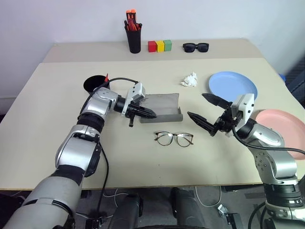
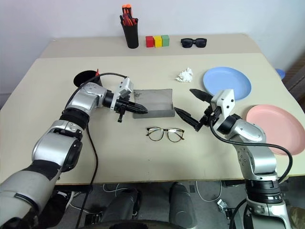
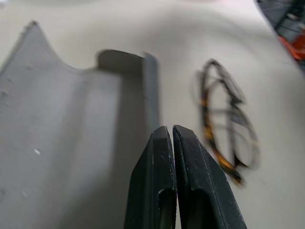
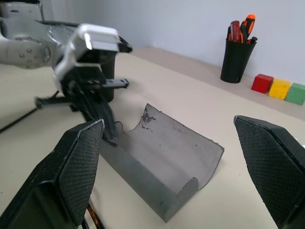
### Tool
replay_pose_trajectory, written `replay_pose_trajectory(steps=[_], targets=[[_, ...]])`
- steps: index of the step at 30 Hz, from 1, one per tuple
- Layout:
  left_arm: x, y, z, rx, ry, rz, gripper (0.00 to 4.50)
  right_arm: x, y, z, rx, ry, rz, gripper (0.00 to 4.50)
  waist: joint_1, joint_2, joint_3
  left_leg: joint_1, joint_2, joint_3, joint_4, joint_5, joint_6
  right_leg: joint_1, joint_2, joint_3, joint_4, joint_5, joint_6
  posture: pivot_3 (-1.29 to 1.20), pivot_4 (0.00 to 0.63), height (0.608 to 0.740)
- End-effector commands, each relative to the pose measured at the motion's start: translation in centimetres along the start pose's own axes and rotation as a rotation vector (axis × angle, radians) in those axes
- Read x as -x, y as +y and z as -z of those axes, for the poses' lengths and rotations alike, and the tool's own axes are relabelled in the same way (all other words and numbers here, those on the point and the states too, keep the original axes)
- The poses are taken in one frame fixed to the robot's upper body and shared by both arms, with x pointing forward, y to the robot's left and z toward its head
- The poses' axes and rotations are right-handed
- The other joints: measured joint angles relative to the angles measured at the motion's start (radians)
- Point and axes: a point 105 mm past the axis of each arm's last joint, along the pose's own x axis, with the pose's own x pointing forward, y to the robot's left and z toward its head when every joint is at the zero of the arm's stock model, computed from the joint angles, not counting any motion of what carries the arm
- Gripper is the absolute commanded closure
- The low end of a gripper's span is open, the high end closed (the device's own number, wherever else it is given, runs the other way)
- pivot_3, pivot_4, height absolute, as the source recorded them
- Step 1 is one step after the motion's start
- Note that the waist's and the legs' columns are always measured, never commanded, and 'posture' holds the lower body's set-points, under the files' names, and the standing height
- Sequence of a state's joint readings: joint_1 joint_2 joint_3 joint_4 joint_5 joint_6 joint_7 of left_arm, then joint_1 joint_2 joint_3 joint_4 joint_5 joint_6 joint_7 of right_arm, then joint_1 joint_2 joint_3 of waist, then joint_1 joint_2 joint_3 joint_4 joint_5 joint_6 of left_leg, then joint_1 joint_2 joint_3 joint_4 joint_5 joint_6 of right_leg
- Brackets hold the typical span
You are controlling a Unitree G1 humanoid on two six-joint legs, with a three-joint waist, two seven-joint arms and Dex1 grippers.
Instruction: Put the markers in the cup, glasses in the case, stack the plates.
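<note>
Your left gripper (image 1: 151, 115) has its jaws pressed together on nothing, tips poised over the left end of the case (image 1: 162, 107), which lies open on the worktop (image 1: 57, 95). Your right gripper (image 1: 204, 110) hangs with its jaws spread wide and empty, just right of the case. The glasses (image 1: 174, 139) sit flat on the worktop just in front of the case, between your two arms, unfolded by the look of it.

Watch the risks: if that closed left gripper nudges the case, it may slide or flip shut before the glasses go in. Come down on the thin frame off-centre with the right and you could skid it away or bend it.

The blue plate (image 1: 232, 86) and pink plate (image 1: 286, 125) lie apart, unstacked. The cup (image 1: 95, 84) stands behind your left arm, a red tip poking from it.
</note>
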State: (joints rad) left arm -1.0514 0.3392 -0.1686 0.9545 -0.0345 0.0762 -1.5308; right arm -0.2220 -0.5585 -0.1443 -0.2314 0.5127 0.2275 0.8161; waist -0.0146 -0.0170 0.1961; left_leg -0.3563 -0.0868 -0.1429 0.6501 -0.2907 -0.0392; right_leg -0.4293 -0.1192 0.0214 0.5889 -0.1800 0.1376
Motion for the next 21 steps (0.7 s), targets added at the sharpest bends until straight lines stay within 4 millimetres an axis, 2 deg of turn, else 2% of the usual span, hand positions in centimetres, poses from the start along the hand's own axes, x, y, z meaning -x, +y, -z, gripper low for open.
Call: replay_pose_trajectory(steps=[1, 4, 10, 12, 14, 20, 21], targets=[[0.0, -0.2, -0.4, -0.047, -0.026, -0.025, 4.42, -0.3, 0.1, -1.1, 0.038, -0.044, -0.008, 0.0, 0.001, 0.0, 0.0, 0.0, 0.0, 0.0, 0.0, 0.0, 0.0, 0.0, 0.0, 0.0, 0.0, 0.0, 0.0, 0.0, 0.15, 0.74], [-0.4, -1.0, -0.6, -0.018, -0.071, -0.002, 4.42, -0.4, 0.3, -1.1, 0.035, -0.049, -0.013, 0.0, 0.001, 0.0, 0.0, 0.0, 0.0, 0.0, 0.001, 0.0, 0.0, 0.0, 0.0, 0.0, 0.001, 0.0, 0.0, 0.0, 0.15, 0.74], [0.8, 0.1, -4.5, -0.071, -0.301, -0.151, 4.42, -0.4, 1.1, -0.9, 0.038, -0.028, -0.062, 0.0, 0.002, 0.0, 0.0, 0.0, 0.0, 0.0, 0.001, 0.0, 0.0, 0.0, 0.0, 0.0, 0.001, 0.0, 0.0, 0.0, 0.15, 0.74], [1.5, -0.9, -5.4, -0.074, -0.359, -0.134, 3.87, -0.4, 2.2, -0.9, 0.062, 0.01, -0.122, 0.0, -0.001, 0.0, 0.0, 0.0, 0.0, 0.0, 0.001, 0.0, 0.0, -0.001, 0.0, 0.0, 0.001, 0.0, 0.0, 0.0, 0.15, 0.74], [1.9, -2.6, -5.3, -0.093, -0.362, -0.094, 3.11, -0.6, 2.7, -0.9, 0.101, 0.052, -0.154, 0.0, -0.008, 0.001, 0.0, 0.0, 0.0, 0.0, 0.0, 0.0, 0.0, -0.001, 0.0, 0.001, 0.002, 0.0, 0.0, 0.0, 0.15, 0.74], [3.3, -5.2, -4.5, -0.069, -0.349, -0.113, 0.04, -0.9, 3.7, 0.4, 0.205, 0.213, -0.217, 0.0, 0.001, 0.001, 0.0, 0.0, 0.0, 0.001, 0.001, 0.0, -0.001, -0.003, 0.0, 0.003, 0.005, 0.0, 0.0, 0.0, 0.15, 0.74], [3.5, -5.7, -4.2, -0.048, -0.342, -0.103, 0.04, -1.1, 3.8, 0.5, 0.211, 0.22, -0.224, 0.0, 0.001, 0.001, 0.0, 0.0, 0.0, 0.001, 0.001, 0.0, -0.001, -0.003, 0.0, 0.003, 0.005, 0.0, 0.0, 0.0, 0.15, 0.74]])
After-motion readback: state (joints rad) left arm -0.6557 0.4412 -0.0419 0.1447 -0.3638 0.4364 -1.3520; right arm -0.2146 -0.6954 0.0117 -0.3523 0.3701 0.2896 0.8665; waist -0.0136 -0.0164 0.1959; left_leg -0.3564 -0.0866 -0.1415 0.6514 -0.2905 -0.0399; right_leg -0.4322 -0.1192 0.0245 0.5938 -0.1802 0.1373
